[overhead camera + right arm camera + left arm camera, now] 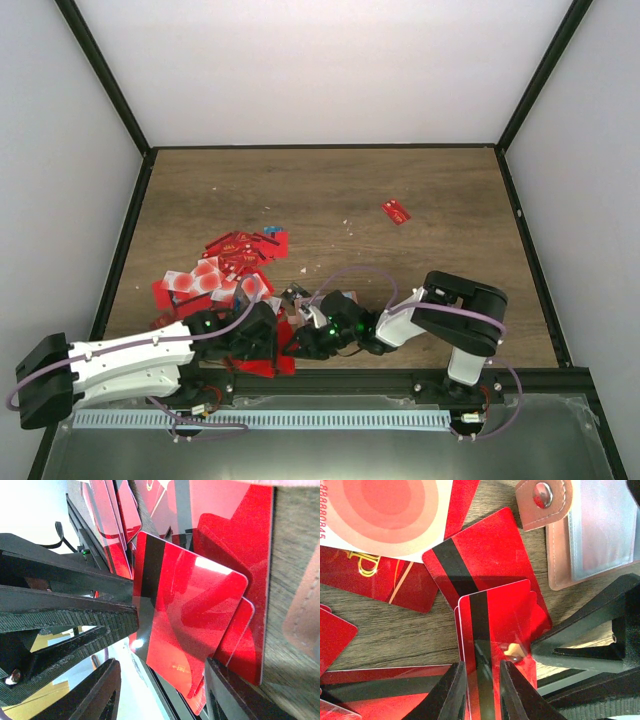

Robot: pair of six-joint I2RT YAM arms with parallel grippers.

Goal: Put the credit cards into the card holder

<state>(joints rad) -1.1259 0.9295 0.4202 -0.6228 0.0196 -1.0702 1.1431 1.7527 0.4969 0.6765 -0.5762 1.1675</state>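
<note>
While our left claw (481,672) is still part open around a thin red card (500,620), likely stiff and slick, at its striped end, our right claw (161,680) stands open.

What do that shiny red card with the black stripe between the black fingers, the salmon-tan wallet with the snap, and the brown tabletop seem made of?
Red card with the black stripe: thin glossy plastic, probably; it throws reflections. Salmon-tan wallet: matte leather or imitation, stitched edge, shiny metal snap, clear plastic sleeves. Brown tabletop: matte wood grain, possibly laminate.
</note>
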